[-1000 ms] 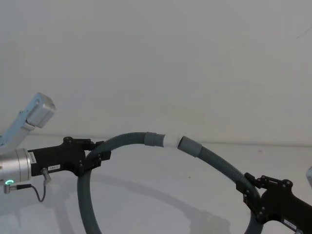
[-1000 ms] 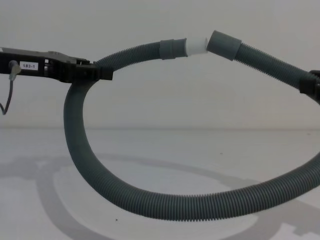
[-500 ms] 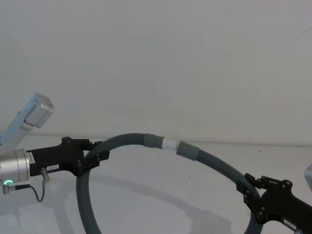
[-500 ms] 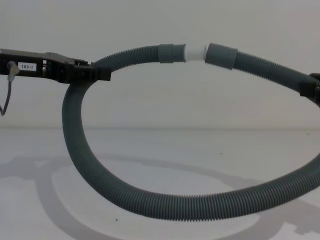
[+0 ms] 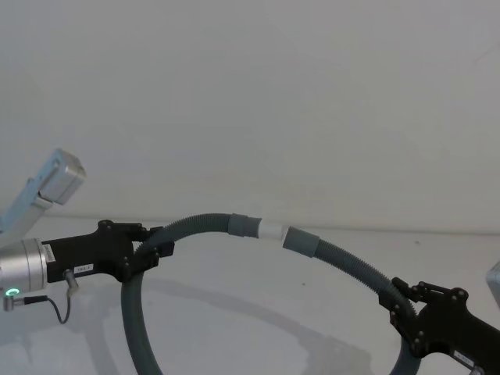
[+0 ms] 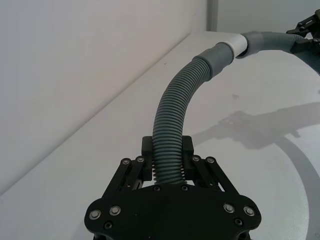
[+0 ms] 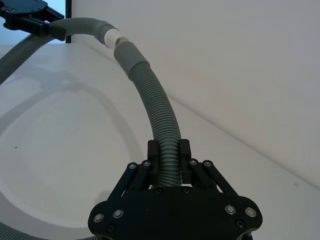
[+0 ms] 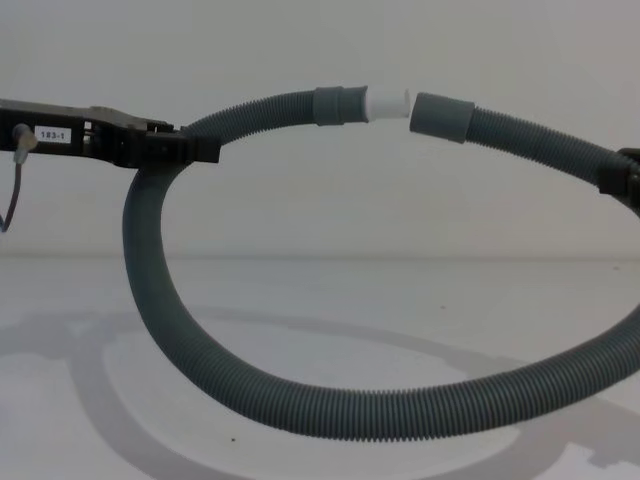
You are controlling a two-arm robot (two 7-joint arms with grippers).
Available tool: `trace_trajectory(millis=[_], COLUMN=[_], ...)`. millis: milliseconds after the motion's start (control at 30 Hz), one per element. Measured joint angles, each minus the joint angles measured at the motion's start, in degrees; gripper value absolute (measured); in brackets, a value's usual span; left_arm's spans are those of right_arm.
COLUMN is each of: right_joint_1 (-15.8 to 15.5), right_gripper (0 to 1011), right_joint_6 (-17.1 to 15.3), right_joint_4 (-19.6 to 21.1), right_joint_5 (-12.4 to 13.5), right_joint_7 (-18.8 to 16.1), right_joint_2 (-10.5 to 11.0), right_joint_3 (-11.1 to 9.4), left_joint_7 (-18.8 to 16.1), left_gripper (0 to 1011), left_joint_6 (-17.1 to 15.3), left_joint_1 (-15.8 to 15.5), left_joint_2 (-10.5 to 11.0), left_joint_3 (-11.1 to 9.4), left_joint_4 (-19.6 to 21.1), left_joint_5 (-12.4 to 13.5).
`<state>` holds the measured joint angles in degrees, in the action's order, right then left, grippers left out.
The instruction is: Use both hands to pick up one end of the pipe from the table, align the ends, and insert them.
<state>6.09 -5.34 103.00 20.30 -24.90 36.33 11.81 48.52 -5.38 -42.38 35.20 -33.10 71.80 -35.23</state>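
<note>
Looping above the white table, the pipe casts shadow.

One pipe, two hands

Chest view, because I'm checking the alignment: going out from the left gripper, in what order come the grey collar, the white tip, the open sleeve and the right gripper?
1. Grey collar, along the hose to the left gripper's right.
2. White tip, just past the collar.
3. Open sleeve, facing the tip.
4. Right gripper, at the right edge.
</note>
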Motion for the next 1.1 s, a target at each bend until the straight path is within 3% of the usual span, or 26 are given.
trace_trajectory(millis=[1100], right_joint_1=[0.4], right_gripper=[219], right_joint_6=[-0.2], right_joint_4=[-0.1], right_joint_5=[0.7], right_joint_7=[0.0], right_joint_2=[-0.1], right_joint_3=[0.4], left_joint_7=[1.1], left_gripper=[301], left_joint_6=[0.5], left_joint_1=[-1.0], left_joint_2=[-0.7], left_joint_3=[-1.0], left_joint_4=[-1.7], left_joint_5=[-0.2])
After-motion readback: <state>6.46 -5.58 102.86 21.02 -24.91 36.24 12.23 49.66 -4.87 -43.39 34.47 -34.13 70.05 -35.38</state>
